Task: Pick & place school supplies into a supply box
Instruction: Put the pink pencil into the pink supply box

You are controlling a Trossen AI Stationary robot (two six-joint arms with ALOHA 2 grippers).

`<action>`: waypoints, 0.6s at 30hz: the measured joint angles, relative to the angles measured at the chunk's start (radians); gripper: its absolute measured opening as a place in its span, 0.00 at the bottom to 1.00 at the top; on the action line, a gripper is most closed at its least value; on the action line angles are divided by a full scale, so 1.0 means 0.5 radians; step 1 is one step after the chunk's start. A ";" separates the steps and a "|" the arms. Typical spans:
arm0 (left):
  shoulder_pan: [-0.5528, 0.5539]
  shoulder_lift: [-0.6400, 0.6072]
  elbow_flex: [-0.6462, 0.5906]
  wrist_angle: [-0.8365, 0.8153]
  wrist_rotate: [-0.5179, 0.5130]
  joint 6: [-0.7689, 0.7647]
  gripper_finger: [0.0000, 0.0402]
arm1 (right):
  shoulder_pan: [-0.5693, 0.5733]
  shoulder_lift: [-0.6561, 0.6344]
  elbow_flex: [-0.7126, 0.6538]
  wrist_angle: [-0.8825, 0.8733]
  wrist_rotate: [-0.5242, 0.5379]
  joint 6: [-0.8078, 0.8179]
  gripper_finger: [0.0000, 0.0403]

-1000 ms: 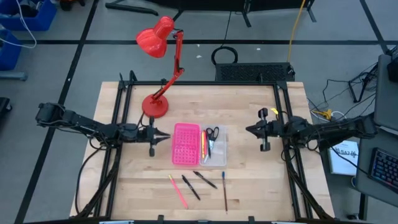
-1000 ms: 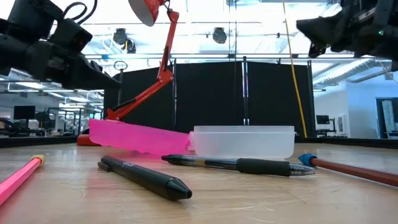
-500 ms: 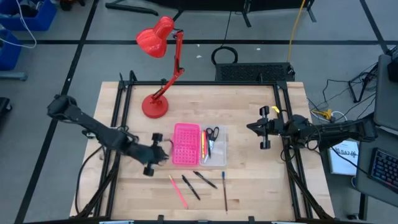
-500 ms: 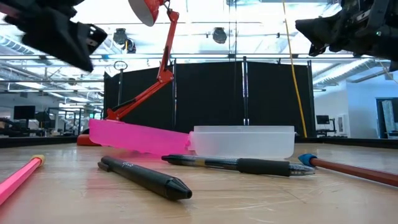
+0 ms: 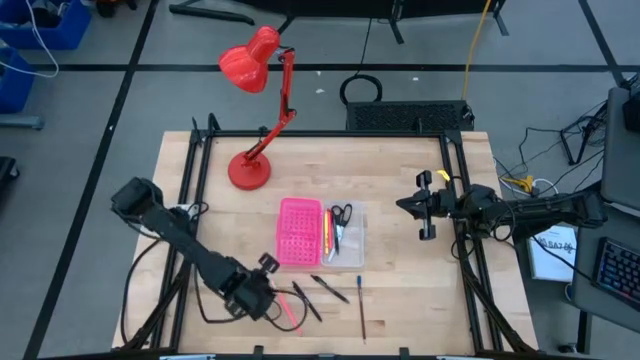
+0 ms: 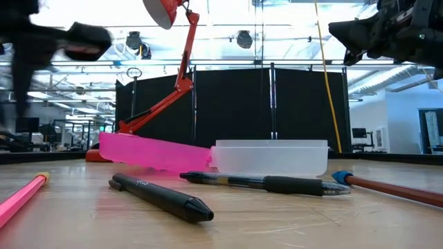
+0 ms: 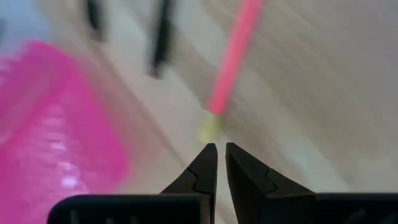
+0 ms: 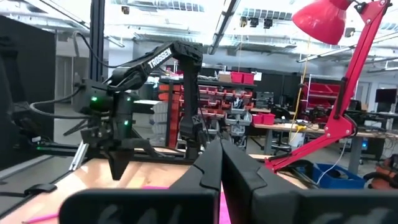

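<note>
The supply box lies open mid-table: pink half (image 5: 300, 232) and clear tray (image 5: 347, 238), which holds the black-handled scissors (image 5: 342, 213) and a few pens. A pink pencil (image 5: 286, 306), two black pens (image 5: 307, 300) (image 5: 330, 288) and a brown pencil (image 5: 361, 306) lie flat on the table near its near edge. My left gripper (image 5: 272, 298) is slightly open and hangs over the pink pencil's yellow end (image 7: 208, 127), fingertips (image 7: 211, 152) just short of it. My right gripper (image 5: 403, 207), shut, waits above the table right of the tray.
A red desk lamp (image 5: 250, 170) stands on the table's far left part, beyond the pink half. Black frame rails (image 5: 188, 200) run along the table's left and right sides. Bare wood lies between the tray and my right gripper.
My left arm has swung fast from beside the pink half's left side toward the table's near edge, turning and dropping until its gripper is over the pink pencil. My right arm has kept still. Nothing on the table has moved.
</note>
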 joint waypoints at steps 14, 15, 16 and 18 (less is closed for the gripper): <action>0.070 0.094 0.096 0.111 0.181 0.426 0.39 | 0.000 0.000 -0.002 0.001 0.000 0.036 0.00; 0.079 0.095 0.095 0.111 0.191 0.428 0.40 | 0.000 0.000 -0.002 0.001 0.000 0.036 0.00; 0.087 0.094 0.095 0.122 0.189 0.428 0.40 | 0.000 0.000 -0.002 0.001 0.000 0.036 0.00; 0.102 0.091 0.095 0.178 0.177 0.430 0.41 | 0.000 0.001 -0.002 0.001 0.000 0.036 0.00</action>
